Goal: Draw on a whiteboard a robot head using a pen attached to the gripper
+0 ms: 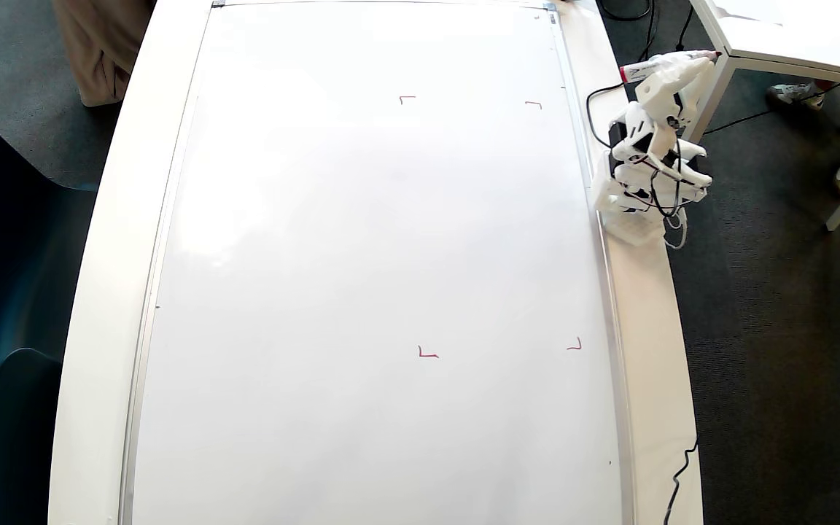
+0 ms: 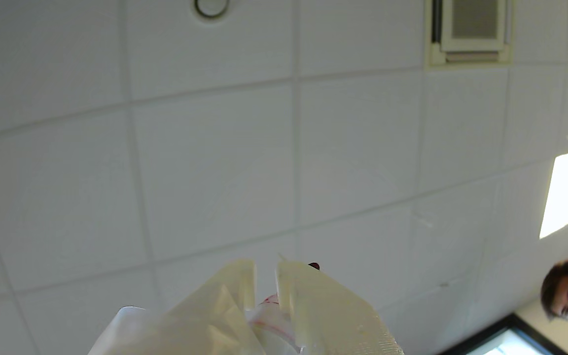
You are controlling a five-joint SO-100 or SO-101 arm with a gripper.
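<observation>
Whiteboard (image 1: pixel 362 277) bare inside four corner marks | hand (image 1: pixel 690 62) off right edge, gripping pen (image 1: pixel 664 64)

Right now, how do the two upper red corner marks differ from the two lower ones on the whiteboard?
On the whiteboard, the upper marks look thin and faint; the lower marks look darker and heavier. The upper marks have their horizontal stroke on top with the short leg hanging down; the lower marks have it at the bottom with the leg standing up. All four are small red right angles, and together they frame a bare rectangle.
</observation>
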